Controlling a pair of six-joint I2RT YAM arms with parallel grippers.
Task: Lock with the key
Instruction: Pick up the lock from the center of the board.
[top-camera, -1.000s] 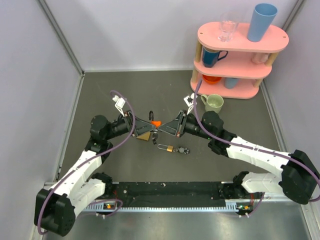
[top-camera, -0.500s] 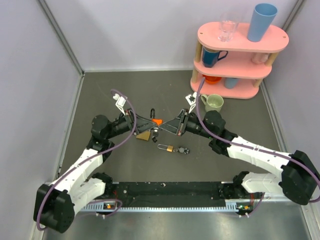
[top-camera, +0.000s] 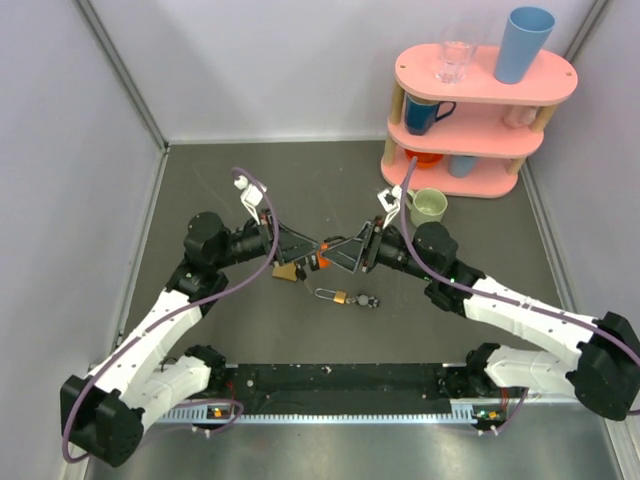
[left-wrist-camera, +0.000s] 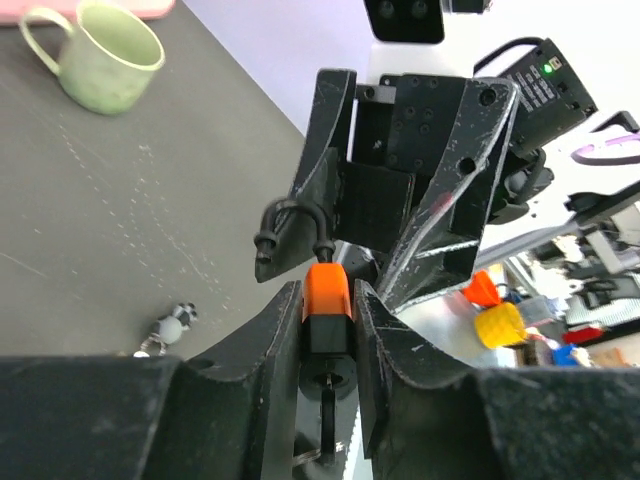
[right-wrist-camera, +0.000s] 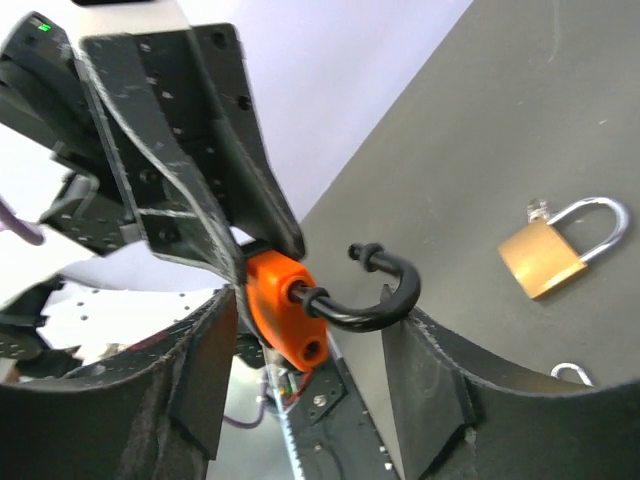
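As left pincer (left-wrist-camera: 328, 292) is clamping orange padlock (left-wrist-camera: 327, 305) body, right pincer (right-wrist-camera: 318, 305), jaws apart, is straddling padlock's open shackle (right-wrist-camera: 385, 297); key (left-wrist-camera: 328, 415) is apparently dangling under padlock. Both are shifting together since second ago, likely lining up shackle push.

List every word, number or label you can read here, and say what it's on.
None can be read.
Orange padlock: no marking shows.
Brass padlock: plain face, nothing legible.
Rail at the arms' bases: any marks are too small to read.

Key (left-wrist-camera: 328, 418) below orange padlock (left-wrist-camera: 327, 298) mostly hidden between left claw (left-wrist-camera: 327, 296) fingers, cut by bottom edge; unreadable in top view.
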